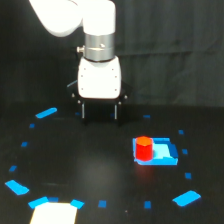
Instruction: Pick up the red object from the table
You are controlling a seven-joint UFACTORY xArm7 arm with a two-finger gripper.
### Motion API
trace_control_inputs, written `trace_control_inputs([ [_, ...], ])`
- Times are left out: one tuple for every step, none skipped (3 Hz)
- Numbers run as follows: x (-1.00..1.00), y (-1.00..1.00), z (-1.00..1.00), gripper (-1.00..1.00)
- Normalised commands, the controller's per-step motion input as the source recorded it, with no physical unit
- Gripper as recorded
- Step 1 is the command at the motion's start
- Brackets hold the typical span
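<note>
Exterior view, single moment. Red object [144, 149], a small red-orange cylinder-like block, upright on the left part of a shallow blue rectangular tray [162, 152], itself flat on the black table [90, 165]. Container visible: the tray, its low rims enclosing the block.

White xArm6 wrist descending from the upper left of the view, ending in a gripper [99, 111] up and to the left of the red object, well apart from it. Two dark fingers pointing down, spread with a clear gap between them, nothing held.

Small blue tape marks scattered around the red object: an elongated strip [46, 113] far to its left, a slanted piece [186, 198] below and to its right, another piece [17, 187] far down to its left. White rectangular shape [54, 213] at the bottom edge, down and left of the red object; identity not discernible.
</note>
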Motion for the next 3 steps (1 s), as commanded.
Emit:
trace_control_inputs([
  [0.27,-0.65,-0.95,-0.28],
  [0.48,-1.0,-1.0,-0.68],
  [0.4,-0.48,-1.0,-0.7],
])
